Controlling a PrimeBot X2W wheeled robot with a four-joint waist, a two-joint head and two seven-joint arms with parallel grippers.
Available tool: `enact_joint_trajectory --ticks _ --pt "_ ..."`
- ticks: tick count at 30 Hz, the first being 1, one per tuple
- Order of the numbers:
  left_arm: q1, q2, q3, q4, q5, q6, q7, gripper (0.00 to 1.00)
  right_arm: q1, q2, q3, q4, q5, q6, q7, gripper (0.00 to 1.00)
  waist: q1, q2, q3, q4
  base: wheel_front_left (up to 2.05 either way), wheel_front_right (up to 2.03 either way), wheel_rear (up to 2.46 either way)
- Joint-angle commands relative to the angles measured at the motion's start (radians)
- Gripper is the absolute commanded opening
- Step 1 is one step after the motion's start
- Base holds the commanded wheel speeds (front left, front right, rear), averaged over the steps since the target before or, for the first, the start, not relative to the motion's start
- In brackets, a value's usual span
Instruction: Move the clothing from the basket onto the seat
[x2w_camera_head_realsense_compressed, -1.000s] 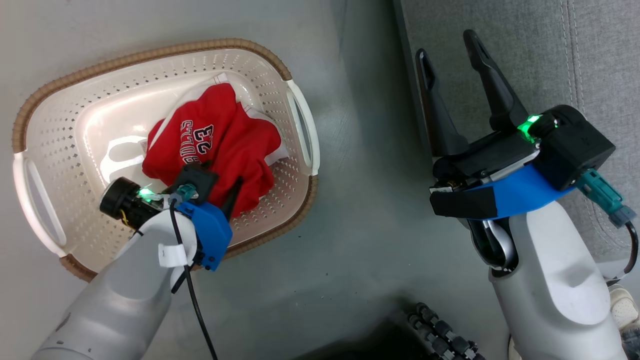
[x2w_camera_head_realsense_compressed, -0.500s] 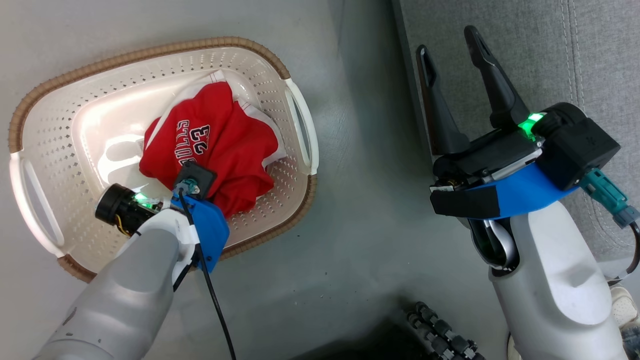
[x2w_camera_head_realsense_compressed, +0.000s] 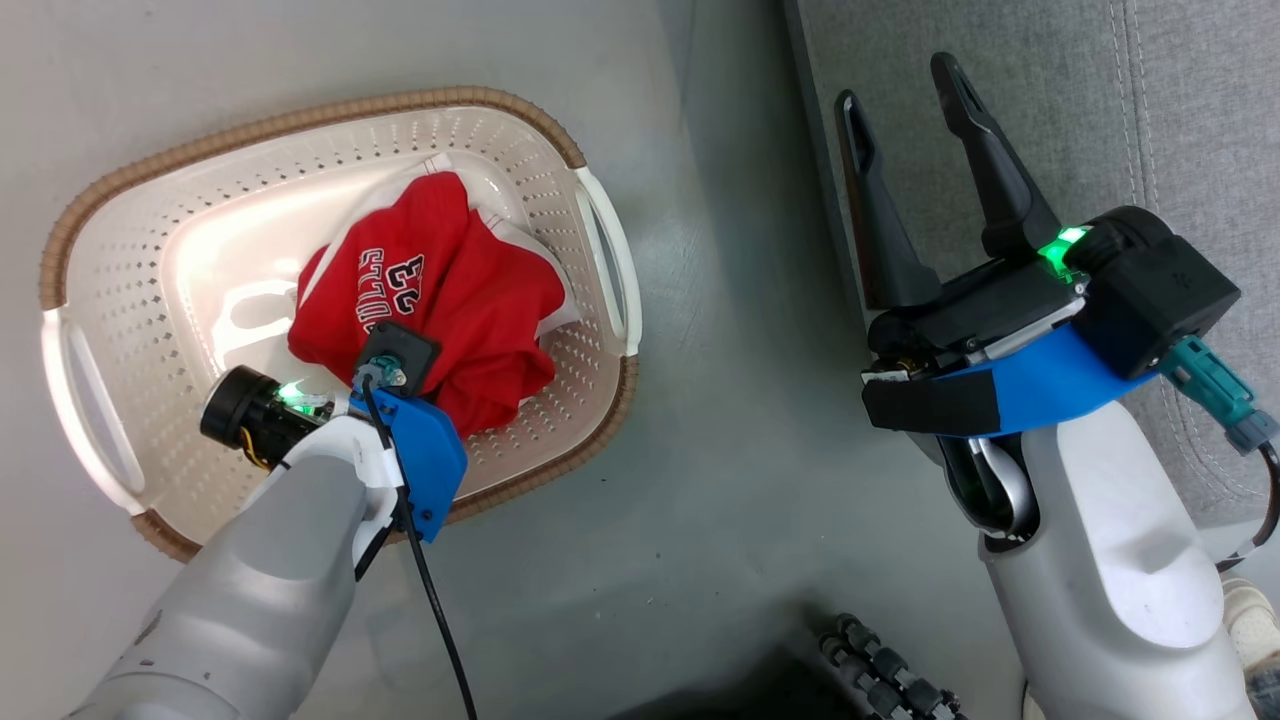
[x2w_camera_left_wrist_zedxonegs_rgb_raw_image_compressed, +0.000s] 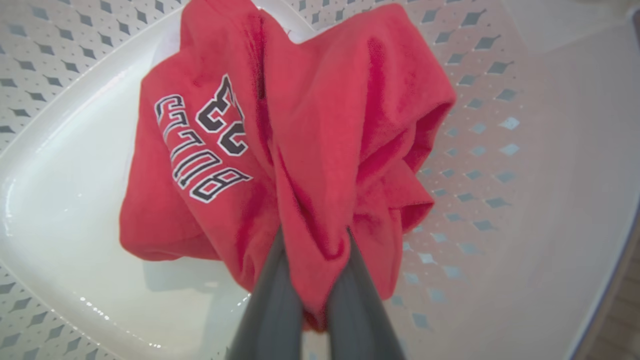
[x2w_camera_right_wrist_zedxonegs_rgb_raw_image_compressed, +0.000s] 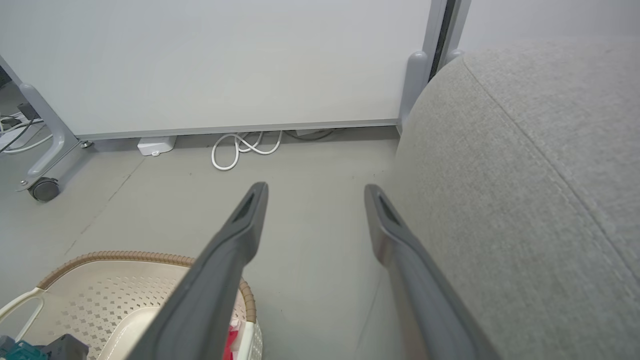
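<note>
The clothing (x2w_camera_head_realsense_compressed: 440, 290) sits bunched in the basket (x2w_camera_head_realsense_compressed: 300, 110), which stands on the floor (x2w_camera_head_realsense_compressed: 720, 450) to the left of the seat (x2w_camera_head_realsense_compressed: 1100, 100). Our left claw (x2w_camera_left_wrist_zedxonegs_rgb_raw_image_compressed: 314, 240) is pinched onto a narrow fold of the red fabric near the bundle's lower edge. Our right claw (x2w_camera_head_realsense_compressed: 897, 85) stands wide and empty over the seat's edge.

We judge the grip to be the weak point: with so little cloth between the fingers, the fold could slide out once the bundle's weight hangs from it. We cannot tell whether the fold takes in all the clothing there is, so something may stay behind or drop on the floor partway across. Trailing fabric could also snag the rim and drag the light basket along.
</note>
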Motion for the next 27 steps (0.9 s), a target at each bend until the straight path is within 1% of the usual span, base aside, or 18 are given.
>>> enact_joint_trajectory --ticks 1,6,10,20,27 --pt "-0.009 -0.003 -0.008 0.001 -0.010 -0.001 -0.009 0.00 -0.012 0.002 -0.002 0.005 -0.007 0.000 -0.004 1.00 0.0000 0.0000 -0.010 0.006 0.00 0.00 0.00" --pt "0.006 -0.023 -0.019 -0.007 -0.035 -0.001 -0.028 0.00 -0.003 0.002 -0.013 0.026 -0.026 0.000 -0.004 1.00 0.0000 0.0000 -0.059 0.032 0.00 0.00 0.00" --pt "0.026 -0.051 -0.038 -0.016 -0.058 -0.001 -0.050 0.00 0.027 0.002 -0.030 0.062 -0.046 0.000 -0.004 1.00 0.0000 0.0000 -0.133 0.069 0.00 0.00 0.00" --pt "0.104 -0.105 -0.102 -0.064 -0.133 -0.001 -0.108 0.00 0.100 0.001 -0.041 0.174 -0.076 0.000 0.005 1.00 0.0000 0.0000 -0.384 0.163 0.00 0.00 0.00" --pt "0.150 -0.124 -0.158 -0.139 -0.196 -0.001 -0.143 0.00 0.179 -0.001 -0.058 0.215 -0.087 0.000 0.040 1.00 0.0000 0.0000 -0.570 0.228 0.00 0.00 0.00"
